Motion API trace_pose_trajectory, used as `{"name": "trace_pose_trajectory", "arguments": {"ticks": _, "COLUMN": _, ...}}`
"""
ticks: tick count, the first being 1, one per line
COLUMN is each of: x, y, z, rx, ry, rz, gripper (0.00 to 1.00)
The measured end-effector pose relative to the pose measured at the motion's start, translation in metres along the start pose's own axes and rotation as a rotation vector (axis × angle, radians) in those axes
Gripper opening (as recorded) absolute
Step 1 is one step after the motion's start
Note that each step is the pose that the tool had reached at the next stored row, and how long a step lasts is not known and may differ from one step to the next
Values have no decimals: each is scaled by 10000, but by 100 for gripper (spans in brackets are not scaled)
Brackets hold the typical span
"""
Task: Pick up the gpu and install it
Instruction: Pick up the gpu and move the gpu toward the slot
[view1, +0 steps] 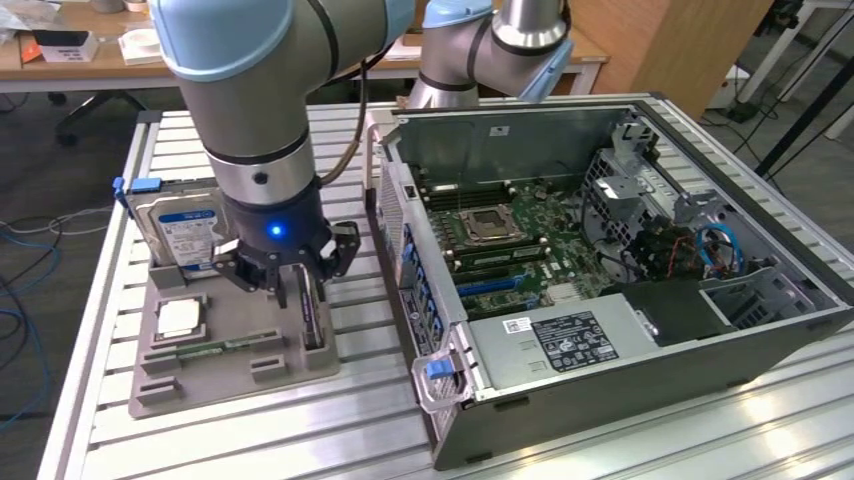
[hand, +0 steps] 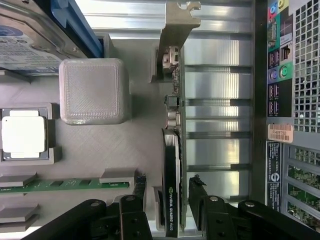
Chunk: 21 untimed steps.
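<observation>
The gpu (hand: 172, 150) stands on edge in a slot of the grey holder tray (view1: 214, 385), its dark face with a label near my fingers and its metal bracket (hand: 177, 25) at the far end. In the exterior view the gpu (view1: 315, 318) shows as a thin dark card under the arm. My gripper (hand: 169, 182) is open and straddles the card, one black finger on each side with a small gap to it. The gripper (view1: 296, 285) hangs low over the tray's edge nearest the computer case.
The tray also holds a silver hard drive (view1: 180, 235), a processor (view1: 178, 318) and a green memory stick (view1: 220, 350). The open computer case (view1: 601, 270) lies to the exterior view's right, close beside the tray, with its motherboard (view1: 514, 240) exposed. A grey block (hand: 92, 90) rises from the tray.
</observation>
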<state>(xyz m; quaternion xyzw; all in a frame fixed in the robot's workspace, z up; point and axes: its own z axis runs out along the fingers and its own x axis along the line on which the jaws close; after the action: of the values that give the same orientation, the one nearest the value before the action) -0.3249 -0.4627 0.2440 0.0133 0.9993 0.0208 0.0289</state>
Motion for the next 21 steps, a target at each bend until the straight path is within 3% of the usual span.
{"name": "trace_pose_trajectory", "arguments": {"ticks": 10, "x": 4, "y": -2, "z": 76, "rx": 0, "ry": -21, "rz": -1, "gripper": 47}}
{"name": "trace_pose_trajectory", "arguments": {"ticks": 16, "x": -53, "y": 21, "z": 106, "rx": 4, "ry": -22, "rz": 0, "gripper": 47}}
{"name": "trace_pose_trajectory", "arguments": {"ticks": 21, "x": -51, "y": 122, "z": 114, "rx": 48, "ry": -22, "rz": 3, "gripper": 47}}
